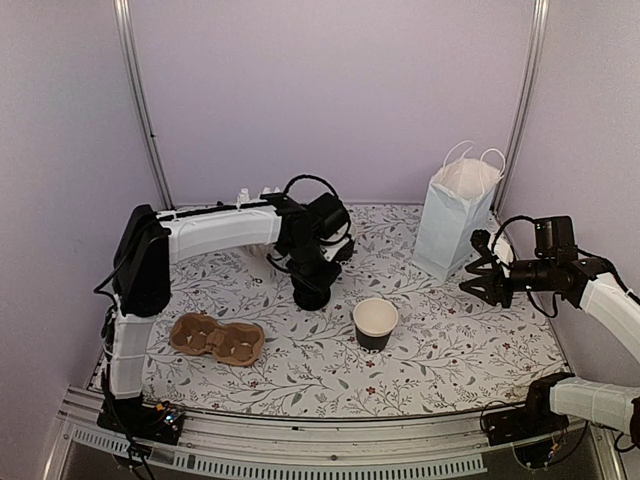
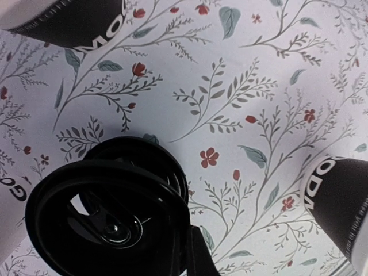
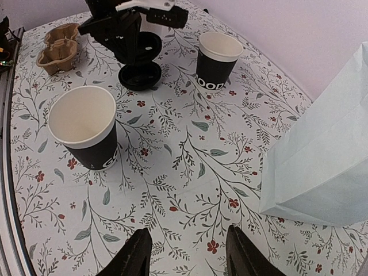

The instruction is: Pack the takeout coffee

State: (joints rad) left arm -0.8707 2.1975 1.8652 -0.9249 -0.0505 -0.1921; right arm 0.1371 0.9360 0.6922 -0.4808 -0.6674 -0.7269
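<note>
Two takeout coffee cups, black with cream insides, stand upright on the floral cloth: one [image 3: 83, 126] [image 1: 375, 323] near the front, the other [image 3: 217, 57] further back. My left gripper [image 3: 131, 40] [image 1: 310, 285] is shut on a flat black lid [image 2: 109, 218] [image 3: 146, 45], held tilted just above a second black lid [image 3: 140, 75] that lies on the cloth. Two dark fingers show in the left wrist view. To the right, my right gripper [image 3: 184, 238] [image 1: 478, 272] hovers open and empty beside the pale blue bag [image 1: 455, 215] [image 3: 322, 172].
A brown cardboard cup carrier [image 1: 217, 338] [image 3: 57, 43] lies at the front left. The bag stands upright with its mouth open at the back right. Purple walls close in the back and sides.
</note>
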